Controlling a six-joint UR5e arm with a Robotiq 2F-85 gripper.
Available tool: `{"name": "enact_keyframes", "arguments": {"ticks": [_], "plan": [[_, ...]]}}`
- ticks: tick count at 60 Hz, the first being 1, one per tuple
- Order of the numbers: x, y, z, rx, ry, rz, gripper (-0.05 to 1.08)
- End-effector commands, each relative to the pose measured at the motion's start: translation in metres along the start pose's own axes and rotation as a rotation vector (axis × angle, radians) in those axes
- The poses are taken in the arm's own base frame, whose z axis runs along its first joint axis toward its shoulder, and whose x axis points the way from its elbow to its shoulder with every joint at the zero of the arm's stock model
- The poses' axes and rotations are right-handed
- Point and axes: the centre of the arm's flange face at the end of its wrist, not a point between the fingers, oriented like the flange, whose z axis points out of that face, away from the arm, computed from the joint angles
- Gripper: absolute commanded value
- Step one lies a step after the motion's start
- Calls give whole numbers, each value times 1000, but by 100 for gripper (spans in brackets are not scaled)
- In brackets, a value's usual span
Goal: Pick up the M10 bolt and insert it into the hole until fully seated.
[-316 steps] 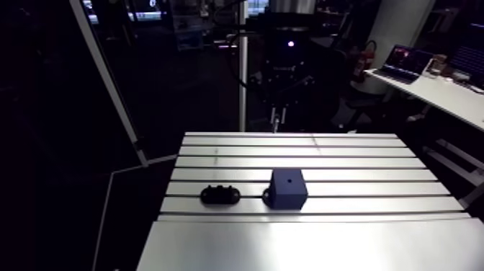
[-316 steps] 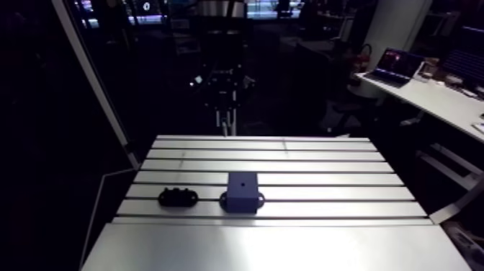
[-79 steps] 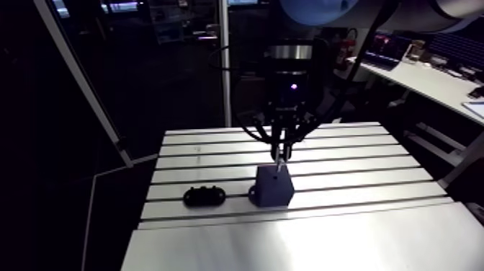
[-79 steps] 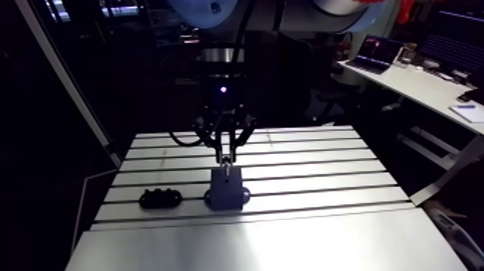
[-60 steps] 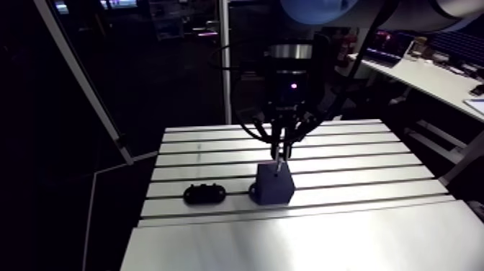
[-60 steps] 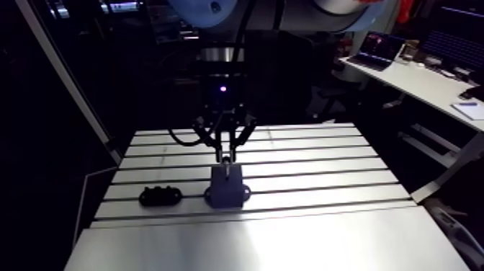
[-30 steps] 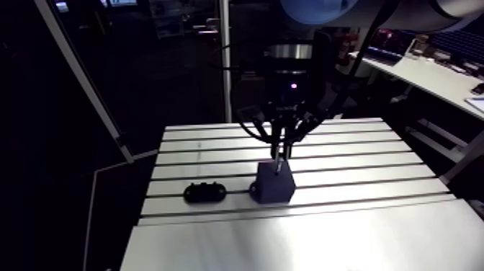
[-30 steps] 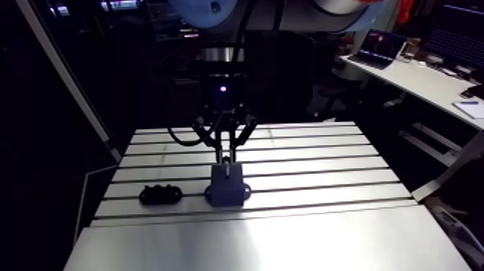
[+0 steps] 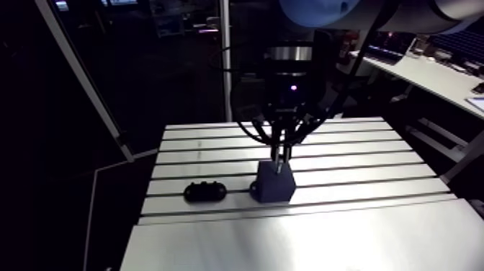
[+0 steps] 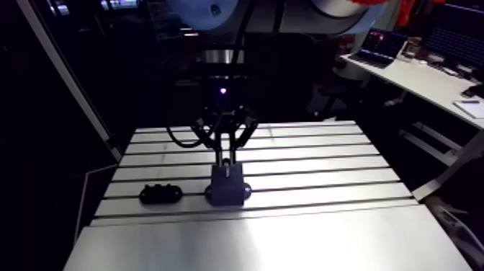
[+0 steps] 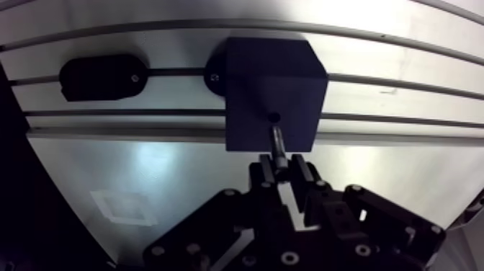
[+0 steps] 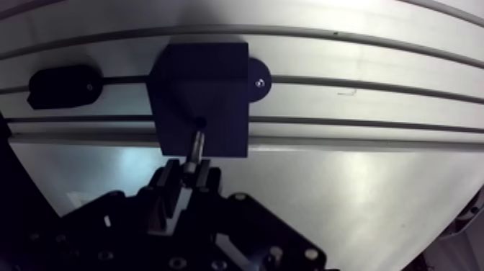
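A dark blue block point(image 11: 272, 92) with a round hole point(image 11: 274, 116) in its top face is bolted to the slotted table point(image 9: 360, 176). My gripper point(image 11: 282, 167) hangs straight above it, shut on the grey M10 bolt point(image 11: 277, 143). The bolt's shank points down at the hole, and its tip stands at the hole's rim. In the arm view the gripper point(image 9: 279, 153) sits just over the block point(image 9: 274, 184), its fingertips close to the top face. The bolt's head is hidden between the fingers.
A flat black oval holder point(image 9: 204, 192) lies in the same table slot, a short way from the block; in the wrist view the holder point(image 11: 103, 76) shows beside it. The smooth front plate point(image 9: 310, 241) of the table lies on the near side.
The arm came from the table's far edge with the bolt to stand above the block. Over the last frames the gripper has sunk slightly, bringing the bolt tip to the hole.
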Motion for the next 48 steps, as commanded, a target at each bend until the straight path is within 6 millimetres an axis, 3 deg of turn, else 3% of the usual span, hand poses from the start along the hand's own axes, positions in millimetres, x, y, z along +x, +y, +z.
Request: {"name": "enact_keyframes", "arguments": {"ticks": [1,48], "plan": [[1,0,4,0,0,2,108],[3,1,3,-6,24,-7,108]]}}
